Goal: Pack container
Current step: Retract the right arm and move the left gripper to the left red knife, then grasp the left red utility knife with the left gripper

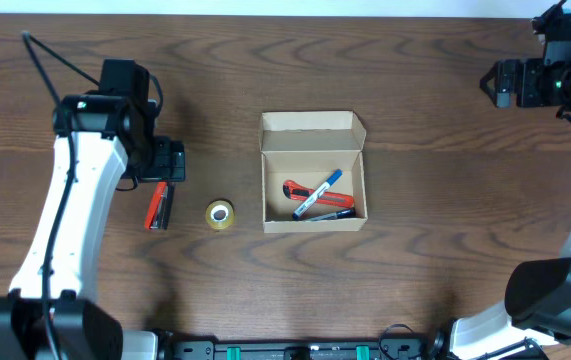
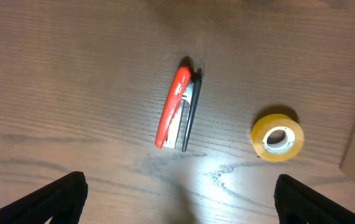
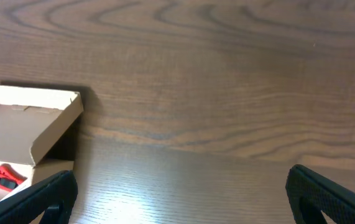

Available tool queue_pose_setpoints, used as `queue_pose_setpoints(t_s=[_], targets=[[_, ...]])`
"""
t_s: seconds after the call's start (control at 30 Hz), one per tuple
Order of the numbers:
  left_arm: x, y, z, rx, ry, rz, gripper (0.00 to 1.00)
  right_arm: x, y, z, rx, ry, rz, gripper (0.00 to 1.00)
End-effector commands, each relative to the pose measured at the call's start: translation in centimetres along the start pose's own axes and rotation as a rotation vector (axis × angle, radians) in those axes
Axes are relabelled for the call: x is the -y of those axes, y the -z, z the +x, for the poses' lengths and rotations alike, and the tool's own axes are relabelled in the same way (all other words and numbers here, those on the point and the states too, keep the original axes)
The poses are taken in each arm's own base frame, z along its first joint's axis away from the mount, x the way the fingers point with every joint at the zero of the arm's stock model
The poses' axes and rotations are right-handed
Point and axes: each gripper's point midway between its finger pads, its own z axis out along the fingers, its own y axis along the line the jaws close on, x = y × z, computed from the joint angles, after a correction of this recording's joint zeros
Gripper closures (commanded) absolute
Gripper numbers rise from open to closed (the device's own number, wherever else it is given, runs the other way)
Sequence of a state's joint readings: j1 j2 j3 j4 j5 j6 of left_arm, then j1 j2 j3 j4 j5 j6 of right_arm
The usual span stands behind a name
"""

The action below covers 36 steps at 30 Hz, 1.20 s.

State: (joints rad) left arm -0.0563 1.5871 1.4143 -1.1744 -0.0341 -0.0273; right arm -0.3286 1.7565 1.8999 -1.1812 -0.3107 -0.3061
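At the centre of the surface point(image 1: 445, 220), the container point(image 1: 283, 168): top open, flap lid folded back toward 12 o'clock. Holds a red cutter point(image 1: 295, 189), a blue-capped marker point(image 1: 317, 196) and a dark pen point(image 1: 335, 213), all bunched toward the 6 o'clock wall. At 9 o'clock of the box, apart from it, a yellow tape roll point(image 1: 219, 214) lying flat. Further out at 9 o'clock, a red and black stapler point(image 1: 158, 205), set lengthwise along the 12-to-6 line. Left hand point(image 2: 180, 199) just at the stapler's 12 o'clock end, spread wide, gripping nothing; stapler and roll both ahead of its fingertips in the wrist view. Right hand point(image 3: 183, 199) well away at 2 o'clock of the box, near the far right corner, likewise spread wide and holding nothing, with the lid and a corner of the open box at the lower left of its wrist view.
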Motion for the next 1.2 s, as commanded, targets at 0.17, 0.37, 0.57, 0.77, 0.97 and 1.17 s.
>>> queue_pose_setpoints(t_s=[0.17, 0.37, 0.57, 0.77, 0.97, 1.17], targets=[[-0.2, -5.5, 2.1, -0.072, -0.039, -0.034, 0.02, 1.0, -3.2, 3.3, -0.105, -0.041, 0.022, 0.01], [0.0, -9.2, 3.1, -0.054, -0.063, -0.032, 0.04, 1.1, -4.8, 5.4, -0.162, -0.056, 0.017, 0.01], [0.2, -11.2, 3.7, -0.036, -0.087, -0.016, 0.05, 0.9, -5.3, 6.1, -0.183, -0.062, 0.01, 0.01], [0.0, -12.9, 4.0, -0.007, -0.074, -0.011, 0.05, 0.8, -5.2, 6.3, -0.19, -0.064, 0.007, 0.01], [-0.8, -14.2, 4.7, 0.001, -0.049, -0.024, 0.05, 0.7, -5.2, 6.6, -0.202, -0.067, 0.003, 0.01], [-1.0, -14.5, 4.5, 0.02, -0.04, -0.026, 0.05, 0.6, -5.1, 6.8, -0.209, -0.069, 0.0, 0.01]])
